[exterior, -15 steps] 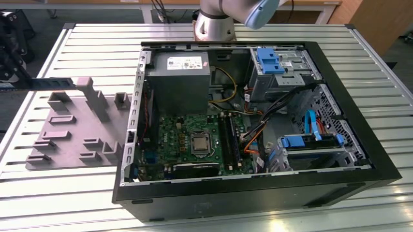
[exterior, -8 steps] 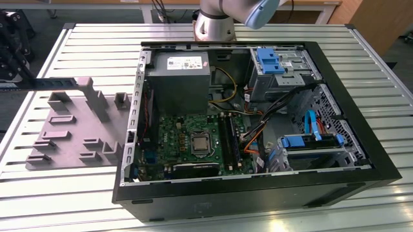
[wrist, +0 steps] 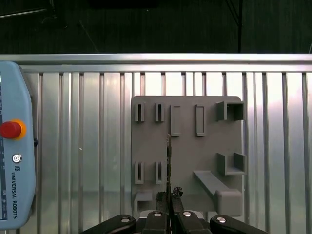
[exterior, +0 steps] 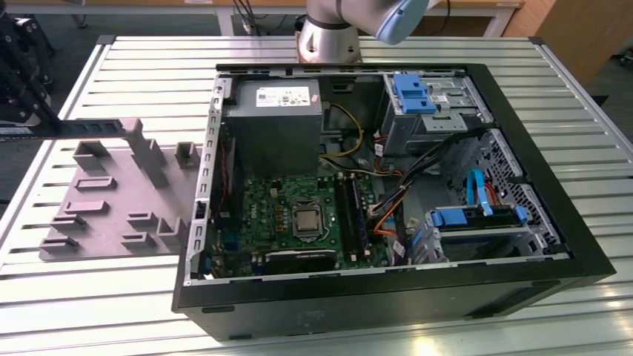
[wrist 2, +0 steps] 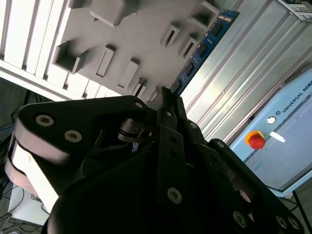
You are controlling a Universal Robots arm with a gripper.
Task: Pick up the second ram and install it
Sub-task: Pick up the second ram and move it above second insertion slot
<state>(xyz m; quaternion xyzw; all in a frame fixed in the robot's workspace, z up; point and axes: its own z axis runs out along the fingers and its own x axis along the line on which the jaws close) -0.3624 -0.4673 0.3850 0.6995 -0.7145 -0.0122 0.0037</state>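
Claw (wrist: 169,197) tight around the second ram (wrist 2: 207,41) near its middle

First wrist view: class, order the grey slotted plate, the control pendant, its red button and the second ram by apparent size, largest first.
1. grey slotted plate
2. control pendant, cut off by the frame
3. red button and second ram: unranked; the ram is edge-on, nearer the camera, in the claw.
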